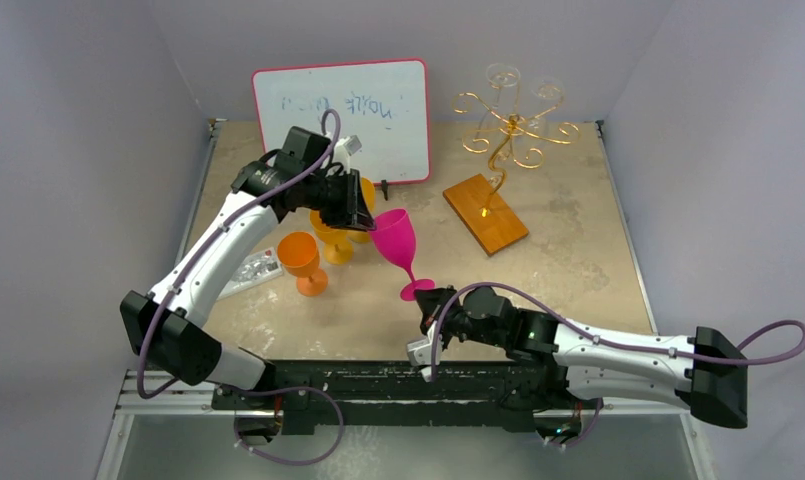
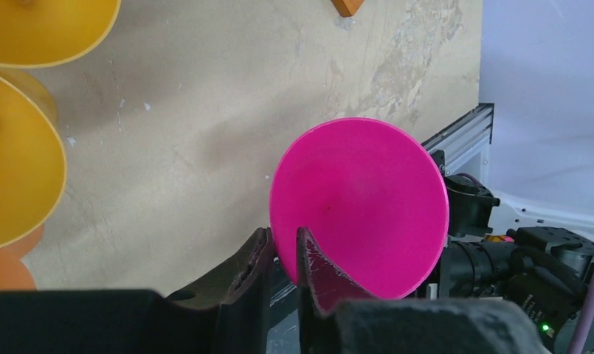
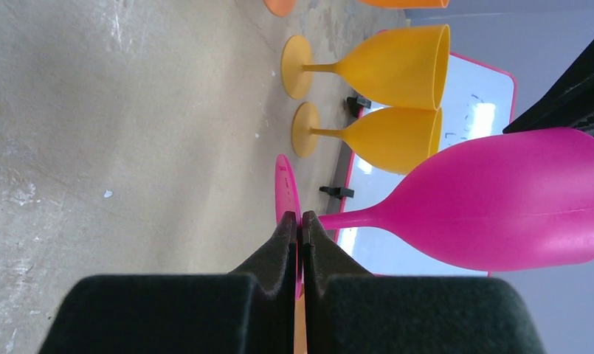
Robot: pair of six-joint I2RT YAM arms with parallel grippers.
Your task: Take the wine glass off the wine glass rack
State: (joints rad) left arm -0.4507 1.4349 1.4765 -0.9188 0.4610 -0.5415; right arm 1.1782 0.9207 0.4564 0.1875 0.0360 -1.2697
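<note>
Left end effector (image 2: 282,240) is closing on the rim of the tilted pink wine glass (image 1: 393,237); right end effector (image 3: 299,221) grips its foot. The wine glass rack (image 1: 485,215) stands well apart.

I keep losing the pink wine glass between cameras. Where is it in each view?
Top external: the pink wine glass is mid-table, right of the yellow glasses.
Left wrist: lower centre, seen from above, its rim in the left gripper.
Right wrist: sideways across the right half, its foot pinched by the right gripper.
Shared landmark: the yellow glasses.
</note>
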